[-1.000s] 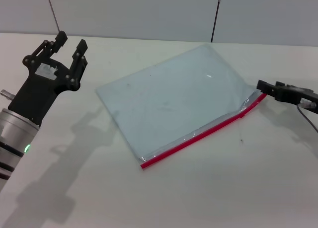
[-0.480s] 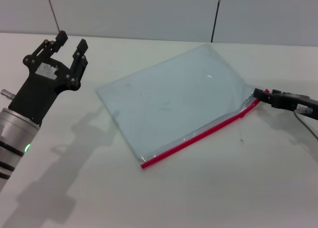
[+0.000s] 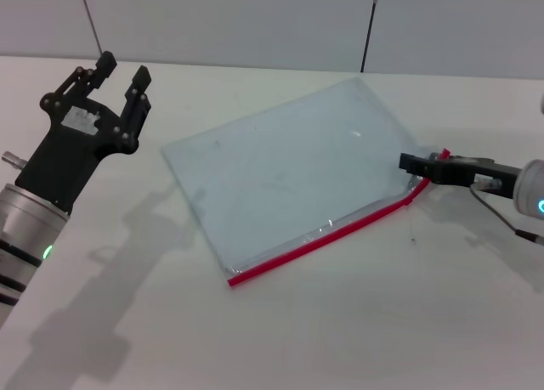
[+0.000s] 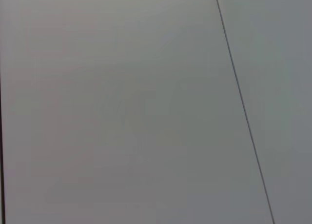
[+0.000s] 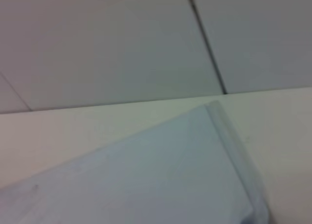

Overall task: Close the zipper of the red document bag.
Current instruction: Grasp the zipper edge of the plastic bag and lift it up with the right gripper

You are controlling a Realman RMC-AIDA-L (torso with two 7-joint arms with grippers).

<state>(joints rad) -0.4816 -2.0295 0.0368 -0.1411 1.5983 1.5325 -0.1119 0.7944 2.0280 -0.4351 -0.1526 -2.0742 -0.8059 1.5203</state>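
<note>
Red document bag (image 3: 293, 182): flat translucent pale blue-grey pouch lying skewed on the white counter (image 3: 365, 322), roughly mid-scene; its far corner points toward the wall.
Zipper (image 3: 327, 240): bright red strip along the pouch's near long edge, running from the near corner up to the corner on the robot's right, where the strip kinks upward.
Right gripper (image 3: 422, 164): low over the counter at the zipper's right-hand end, reaching in from the right; its dark fingers are right at the red strip, but whether they actually pinch it cannot be told from here.
Left gripper (image 3: 116, 77): raised above the counter on the left, well apart from the pouch; fingers partly open, holding nothing.
Right wrist view: the pouch's pale surface and one corner (image 5: 214, 109) fill the lower part, with counter and grey wall panels (image 5: 97, 43) behind.
Left wrist view: only grey wall panels and a dark seam.
</note>
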